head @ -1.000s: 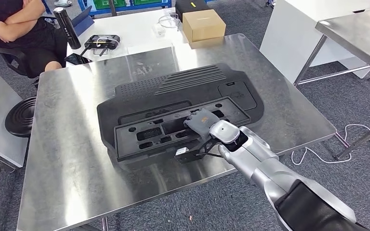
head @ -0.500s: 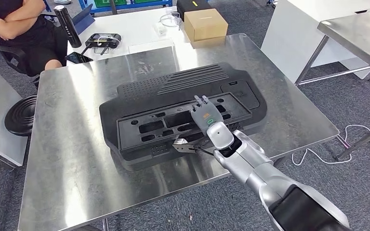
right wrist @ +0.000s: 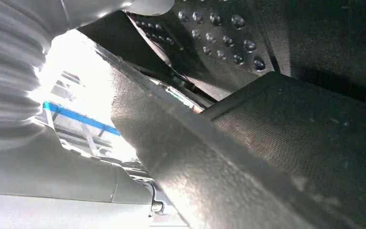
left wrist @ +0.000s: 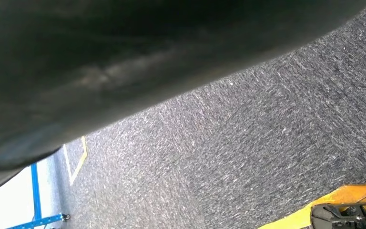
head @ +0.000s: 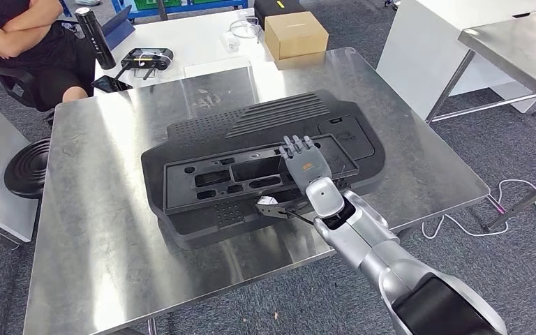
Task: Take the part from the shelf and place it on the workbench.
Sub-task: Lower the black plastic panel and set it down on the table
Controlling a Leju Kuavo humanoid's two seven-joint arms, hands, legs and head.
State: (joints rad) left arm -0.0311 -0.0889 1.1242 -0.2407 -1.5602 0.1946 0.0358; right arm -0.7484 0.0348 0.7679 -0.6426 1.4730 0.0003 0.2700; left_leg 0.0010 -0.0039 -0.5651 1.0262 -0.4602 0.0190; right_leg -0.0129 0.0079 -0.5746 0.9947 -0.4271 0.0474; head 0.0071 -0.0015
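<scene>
Right hand lies over part (no legible writing) on workbench.

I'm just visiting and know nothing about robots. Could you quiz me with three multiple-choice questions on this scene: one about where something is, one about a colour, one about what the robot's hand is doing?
1. Where does the big part lie?
A. on the steel workbench
B. on the floor
C. on a chair

2. What colour is the part?
A. white
B. black
C. yellow

3. How is the right hand?
A. clenched around a bottle
B. holding a box
C. fingers stretched out flat over the part

Answers:
1 A, the part rests flat on the metal tabletop.
2 B, it is black all over.
3 C, the fingers lie extended with nothing held.
</scene>
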